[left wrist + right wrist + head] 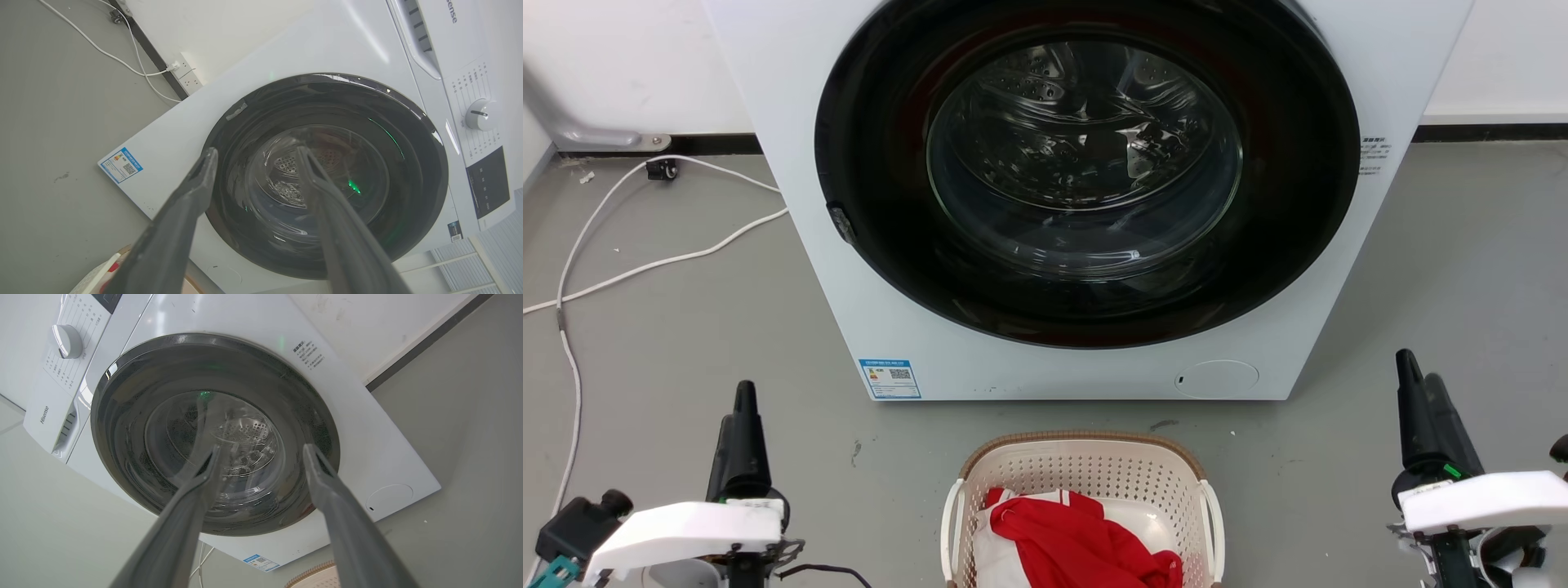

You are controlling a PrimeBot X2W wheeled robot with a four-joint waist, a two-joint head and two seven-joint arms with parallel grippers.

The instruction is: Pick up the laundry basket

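- Left claw [256, 152] stands wide open at eight o'clock, holding nothing.
- Right claw [262, 448], four o'clock, equally wide, empty.
- Laundry basket [1094, 469] sits at six o'clock between them, on the floor [686, 343] before the washer [833, 310], red cloth [1086, 539] inside.

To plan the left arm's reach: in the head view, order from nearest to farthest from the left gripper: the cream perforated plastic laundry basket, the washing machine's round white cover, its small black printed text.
From the left gripper:
1. laundry basket, on the floor, rightward
2. round white cover, lower right of the washing machine
3. black printed text, higher on its right edge
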